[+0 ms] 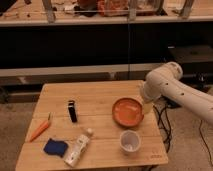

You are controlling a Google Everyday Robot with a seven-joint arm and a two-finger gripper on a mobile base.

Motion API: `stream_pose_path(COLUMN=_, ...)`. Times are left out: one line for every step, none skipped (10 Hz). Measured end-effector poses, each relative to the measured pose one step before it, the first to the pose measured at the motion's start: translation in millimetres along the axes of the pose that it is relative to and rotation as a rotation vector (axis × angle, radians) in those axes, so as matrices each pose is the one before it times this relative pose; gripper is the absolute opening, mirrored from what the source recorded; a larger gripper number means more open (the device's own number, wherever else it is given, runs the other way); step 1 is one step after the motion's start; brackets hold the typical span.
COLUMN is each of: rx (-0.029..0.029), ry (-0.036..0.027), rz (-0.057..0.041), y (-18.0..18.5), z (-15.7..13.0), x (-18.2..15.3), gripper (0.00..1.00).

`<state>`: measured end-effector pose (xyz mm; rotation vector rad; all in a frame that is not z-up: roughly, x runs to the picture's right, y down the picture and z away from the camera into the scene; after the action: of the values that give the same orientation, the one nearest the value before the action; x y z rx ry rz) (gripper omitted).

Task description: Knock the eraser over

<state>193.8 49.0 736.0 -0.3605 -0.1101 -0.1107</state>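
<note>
Black and narrow, the eraser (72, 111) stands upright on the left half of the wooden table (100, 95), a little left of the frame's centre. My gripper (148, 107) hangs at the right side of the frame, just beside the right rim of the orange bowl (127, 111), well apart from the eraser. Whether it is spread or closed I cannot tell. Below the bowl sits a white cup (130, 141). Toward the lower left, a clear bottle (78, 148) lies on its side with a blue soft lump (55, 146) just beside it. An orange carrot-like thing (40, 130) lies near the table's left edge.
</note>
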Motion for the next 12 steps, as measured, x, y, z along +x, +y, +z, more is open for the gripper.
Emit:
stream_pose_path(rx=0.00247, ry=-0.00135, rz=-0.00283, y=-0.90, z=0.66, x=-1.16, gripper=0.80)
stream_pose_path(rx=0.00315, ry=-0.00197, rz=-0.00197, y=-0.84, z=0.57, x=-0.87, gripper=0.80)
stream_pose_path(rx=0.00271, ry=-0.00027, rz=-0.00106, y=-0.75, z=0.25, x=0.14, gripper=0.80)
stream_pose_path(rx=0.00287, ry=-0.00221, rz=-0.00159, y=-0.99, z=0.79, x=-0.84, gripper=0.80)
stream_pose_path(rx=0.00286, ry=-0.00241, rz=-0.00497, y=-1.62, z=0.81, x=-2.51, gripper=0.80)
stream_pose_path(rx=0.00239, ry=-0.00251, rz=-0.00440, y=-1.45, z=0.66, x=-2.35, gripper=0.80)
stream_pose_path(rx=0.00312, ry=-0.00234, rz=-0.00362, y=-1.30, z=0.77, x=-1.76, gripper=0.80)
stream_pose_path(rx=0.00299, ry=-0.00176, rz=-0.00315, y=-0.85, z=0.99, x=-0.84, gripper=0.80)
stream_pose_path(rx=0.00342, ry=-0.00187, rz=-0.00166, y=-0.90, z=0.29, x=-0.58, gripper=0.80)
stream_pose_path(rx=0.00406, ry=-0.00258, rz=-0.00380, y=-1.45, z=0.68, x=-1.62, gripper=0.80)
stream_pose_path(rx=0.00177, ry=-0.00156, rz=-0.00276, y=-0.87, z=0.85, x=-1.16, gripper=0.80)
stream_pose_path(rx=0.00353, ry=-0.00282, rz=-0.00389, y=-1.62, z=0.55, x=-2.02, gripper=0.80)
